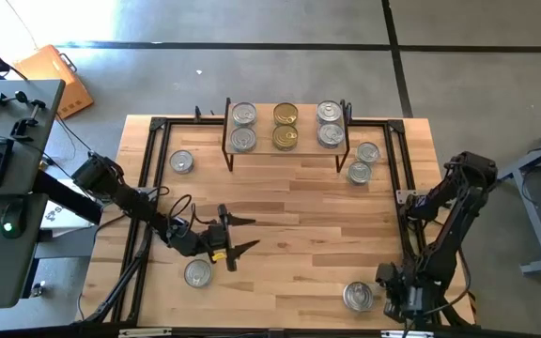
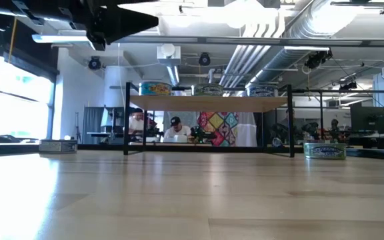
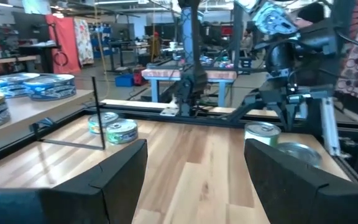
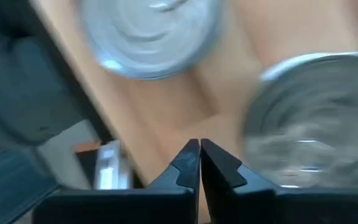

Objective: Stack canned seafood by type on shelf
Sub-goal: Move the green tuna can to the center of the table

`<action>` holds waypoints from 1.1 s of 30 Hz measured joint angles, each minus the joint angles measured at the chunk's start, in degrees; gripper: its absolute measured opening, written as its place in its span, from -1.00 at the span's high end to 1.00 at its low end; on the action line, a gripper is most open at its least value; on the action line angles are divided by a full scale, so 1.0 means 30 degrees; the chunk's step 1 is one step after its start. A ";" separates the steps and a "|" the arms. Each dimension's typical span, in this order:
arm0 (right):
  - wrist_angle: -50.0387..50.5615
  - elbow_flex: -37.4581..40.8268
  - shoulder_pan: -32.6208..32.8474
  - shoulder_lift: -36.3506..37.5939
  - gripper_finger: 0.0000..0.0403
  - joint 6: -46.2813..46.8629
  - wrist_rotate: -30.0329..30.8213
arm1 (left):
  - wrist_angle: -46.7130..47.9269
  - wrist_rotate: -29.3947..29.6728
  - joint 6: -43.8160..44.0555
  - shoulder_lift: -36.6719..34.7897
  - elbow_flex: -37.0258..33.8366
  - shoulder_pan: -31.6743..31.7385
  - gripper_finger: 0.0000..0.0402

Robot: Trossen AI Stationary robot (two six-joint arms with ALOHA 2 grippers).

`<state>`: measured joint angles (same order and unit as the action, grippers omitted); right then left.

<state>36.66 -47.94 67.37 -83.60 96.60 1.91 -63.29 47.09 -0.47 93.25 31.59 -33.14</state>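
The shelf stands at the table's far middle and carries silver-lidded tins on its left and right and gold-lidded tins in the middle. My left gripper hovers open over the table's left-middle, above and beside a loose tin. It touches nothing. In its wrist view the left gripper faces four tins on the table. My right gripper is shut low at the near right corner, next to a tin. Two blurred lids lie beyond its tips.
A lone tin rests left of the shelf and two tins stand by its right legs. A black metal frame runs around the tabletop. Bare wood spreads across the middle. People sit in the room behind.
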 joint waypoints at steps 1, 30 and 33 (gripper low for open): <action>0.0850 0.0000 -0.0016 0.0023 0.97 0.0011 -0.0011 | 0.0007 0.0000 0.0094 0.0000 0.0000 0.0100 -0.30; -0.1541 0.0000 -0.9071 -0.1134 1.00 -1.4058 1.0922 | 0.6125 -0.1614 0.0553 0.1347 0.2263 0.0809 -0.29; 0.0025 0.0015 -1.0588 -0.1509 1.00 -1.4387 1.1694 | 1.0867 -0.2480 0.3010 0.2817 0.4566 0.1891 -0.29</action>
<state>36.74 -47.90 35.61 -88.12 53.43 36.99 -30.68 39.65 8.56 101.70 45.29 -27.47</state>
